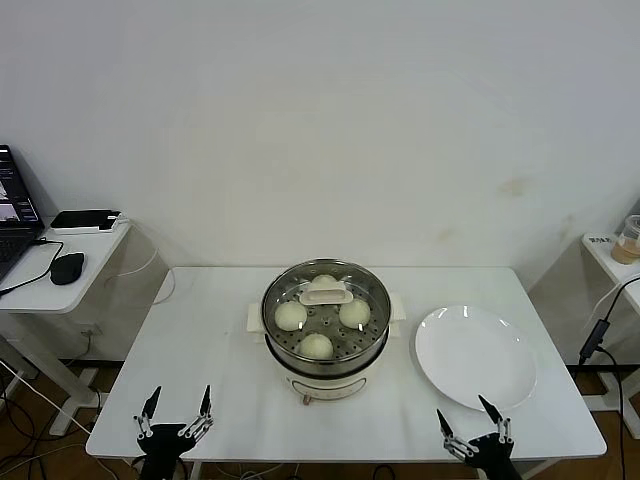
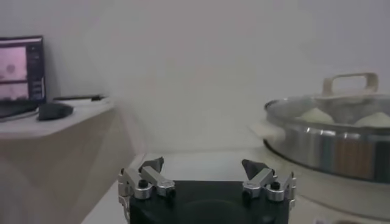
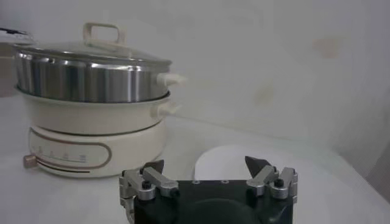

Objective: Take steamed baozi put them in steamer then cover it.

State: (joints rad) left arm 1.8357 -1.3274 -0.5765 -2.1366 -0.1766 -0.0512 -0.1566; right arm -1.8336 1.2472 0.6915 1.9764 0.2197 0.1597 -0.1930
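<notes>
The steamer (image 1: 326,355) stands at the table's centre, a shiny steel pot on a cream base. Under its clear glass cover (image 1: 325,294) lie several steamed baozi (image 1: 291,316), with the cream handle on top. The left wrist view shows the pot (image 2: 332,146) from the side with buns (image 2: 314,115) behind the glass. In the right wrist view the steamer (image 3: 91,85) wears its cover (image 3: 103,34). My left gripper (image 1: 177,411) hangs open at the table's front left edge, my right gripper (image 1: 475,418) open at the front right. Neither holds anything.
A bare white plate (image 1: 475,356) lies right of the steamer, also seen as plate (image 3: 244,164) past my right gripper. A side desk at the left carries a laptop (image 1: 12,215) and a mouse (image 1: 67,267). Another small table with a cup (image 1: 629,240) stands at far right.
</notes>
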